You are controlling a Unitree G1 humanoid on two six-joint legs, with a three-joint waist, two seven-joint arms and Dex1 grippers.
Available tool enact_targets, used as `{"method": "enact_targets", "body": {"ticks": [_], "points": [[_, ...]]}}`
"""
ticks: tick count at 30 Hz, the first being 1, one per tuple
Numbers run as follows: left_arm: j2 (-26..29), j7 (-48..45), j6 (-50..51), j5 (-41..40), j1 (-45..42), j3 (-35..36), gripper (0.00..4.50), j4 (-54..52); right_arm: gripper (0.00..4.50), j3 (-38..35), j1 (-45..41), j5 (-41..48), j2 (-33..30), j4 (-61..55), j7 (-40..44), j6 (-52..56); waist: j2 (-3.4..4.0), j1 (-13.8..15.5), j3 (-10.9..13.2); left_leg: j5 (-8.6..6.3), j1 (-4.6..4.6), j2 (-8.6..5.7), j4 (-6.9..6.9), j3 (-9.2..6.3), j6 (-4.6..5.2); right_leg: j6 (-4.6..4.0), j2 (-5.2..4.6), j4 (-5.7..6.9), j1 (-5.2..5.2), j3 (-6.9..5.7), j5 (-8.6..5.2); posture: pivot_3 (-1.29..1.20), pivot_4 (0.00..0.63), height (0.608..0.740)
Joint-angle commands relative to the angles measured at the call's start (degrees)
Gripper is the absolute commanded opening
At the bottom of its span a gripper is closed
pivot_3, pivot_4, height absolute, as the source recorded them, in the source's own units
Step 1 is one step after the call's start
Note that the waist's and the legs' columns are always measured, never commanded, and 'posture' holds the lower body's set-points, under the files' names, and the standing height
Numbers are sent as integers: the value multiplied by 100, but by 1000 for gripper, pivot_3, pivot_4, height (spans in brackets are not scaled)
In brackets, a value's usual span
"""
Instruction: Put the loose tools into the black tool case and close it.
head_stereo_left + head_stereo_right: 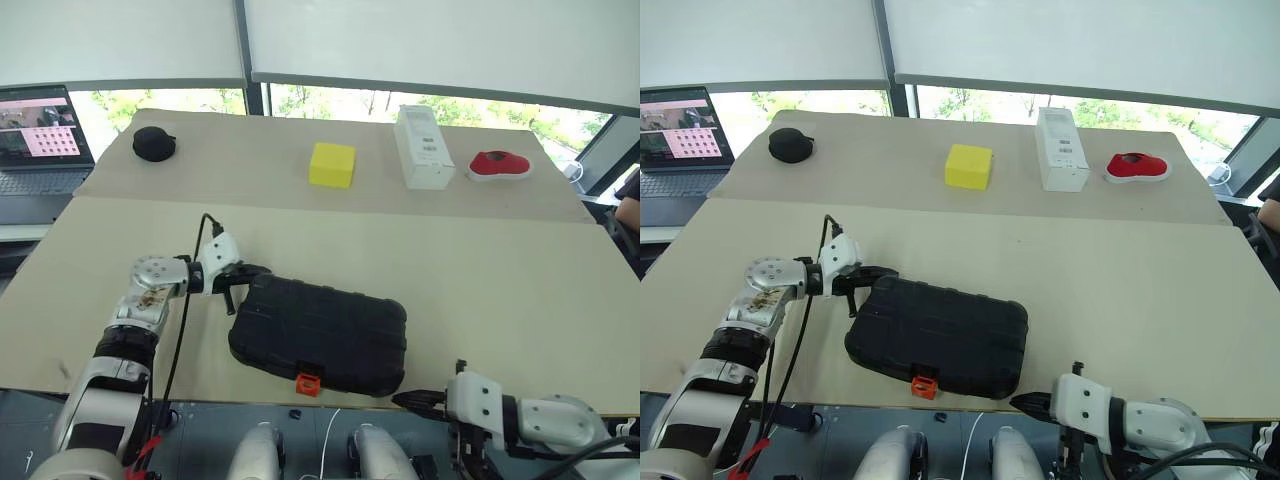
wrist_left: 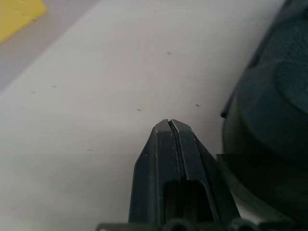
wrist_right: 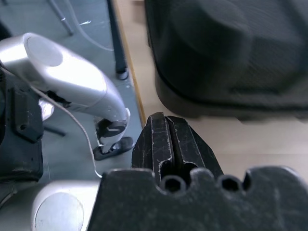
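Both grippers are pinched shut and empty: the left gripper [image 1: 243, 277], fingers pressed together, sits at the far left corner of the black tool case [image 1: 320, 335], just beside its rim, while the right gripper [image 1: 412, 401] hangs at the table's near edge, just off the case's near right corner. Closed and lying flat, the case rests slightly askew near the front of the beige table [image 1: 480, 290], its small orange latch [image 1: 308, 383] facing the near edge. Its lid is matte black plastic, ribbed and pebbled, with rounded corners and raised moulded panels; the left wrist view shows a bulging corner close beside the joined fingertips [image 2: 169, 126]. The tabletop is smooth, pale and lightly speckled, made of two boards meeting in a seam across the scene. Well apart on the far board stand a round black object [image 1: 153, 143] at left, a yellow block [image 1: 332, 165] with crisp square edges in the middle, a tall white carton [image 1: 422, 147] lying on its side, and a red shoe-shaped item [image 1: 499, 164] at right. An open laptop [image 1: 40, 140] with a lit screen sits off the table's far left corner. A black cable [image 1: 185, 300] loops along the left arm.
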Motion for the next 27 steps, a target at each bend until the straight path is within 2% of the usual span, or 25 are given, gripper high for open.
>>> {"method": "enact_targets", "body": {"ticks": [1, 4, 9, 14, 22, 27], "points": [[55, -219, 116, -26, -131, 18, 0, -31, 39, 273, -417, -1, 266, -231, -48, 435, -2, -11, 1, 0, 0, 1, 0, 0, 0, 0, 1, 0, -1, 0, 0, 0, 150, 740], [105, -320, 286, -67, -51, 34, 0, -152, 39, 438, -913, -38, 683, -219, -241, 731, -3, -40, 1, 0, -5, 4, 0, -2, 0, -1, 4, 5, -9, 0, 1, 0, 150, 740], [268, -376, 580, -248, 418, 201, 0, -718, 39, 310, -1827, -358, 1365, 389, -673, 794, -3, -40, 2, 1, -22, 7, 8, -1, 0, -6, 6, 12, -32, 6, 5, 0, 150, 740], [360, -128, 1098, -626, 1278, 592, 0, -1821, 39, 196, -2749, -477, 1795, 1289, -871, 725, -8, -32, 2, 1, -49, 9, 21, 2, 0, -5, 3, 20, -56, 2, 6, 0, 150, 740], [282, 321, 1741, -1061, 2154, 1000, 0, -3094, 39, 130, -3066, -481, 1700, 1787, -414, 604, -6, -24, 3, 0, -49, 10, 18, -1, 0, -6, 1, 21, -57, 1, 6, 0, 150, 740], [587, 52, 2963, -2180, 2009, 1641, 0, -3383, 39, -121, -2688, -199, 1317, 1431, -7, 847, -6, 11, 3, 0, -52, 9, 19, -5, 0, -5, -1, 19, -55, -6, 6, 0, 150, 740]]}}
